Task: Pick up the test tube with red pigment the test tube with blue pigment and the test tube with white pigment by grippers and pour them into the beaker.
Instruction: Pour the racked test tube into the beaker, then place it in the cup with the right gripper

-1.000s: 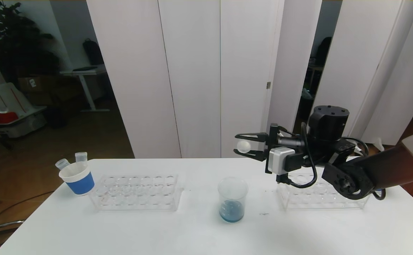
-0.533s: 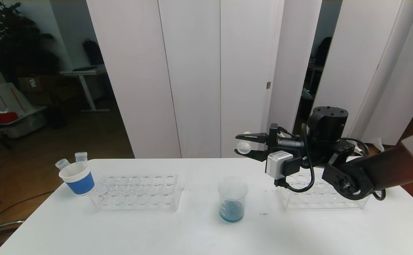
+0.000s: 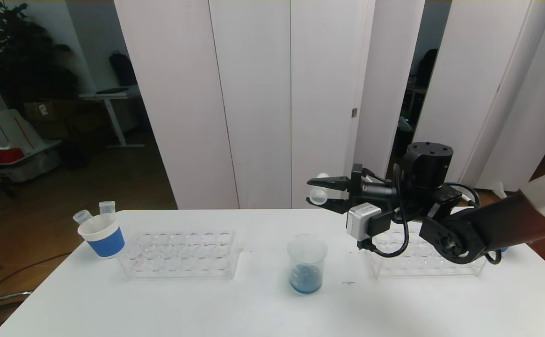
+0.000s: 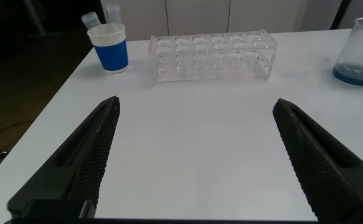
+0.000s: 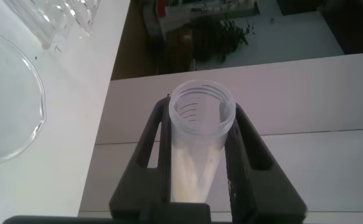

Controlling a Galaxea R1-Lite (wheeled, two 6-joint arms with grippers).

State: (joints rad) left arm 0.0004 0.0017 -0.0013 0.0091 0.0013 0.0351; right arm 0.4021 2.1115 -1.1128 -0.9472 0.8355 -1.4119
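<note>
The right gripper [image 3: 320, 191] was raised above the table [image 3: 253, 304], turned on its side, with its jaws clamped on the test tube with white pigment [image 3: 319, 193]; in the right wrist view the same tube [image 5: 200, 140] sat between the two black fingers [image 5: 246, 155], its threaded mouth open and whitish liquid lying along its wall. The beaker [image 3: 306, 263] stood on the table below the gripper and slightly toward the robot's left, holding blue liquid at its base. A clear tube rack [image 3: 424, 260] lay beneath the right arm. Well to the left of the gripper stood a second clear rack [image 3: 181, 252] and, beyond it, a blue paper cup [image 3: 102, 235] containing two tubes. The left gripper [image 4: 197, 162] hovered low over the table's left portion, fingers spread wide apart and holding nothing
</note>
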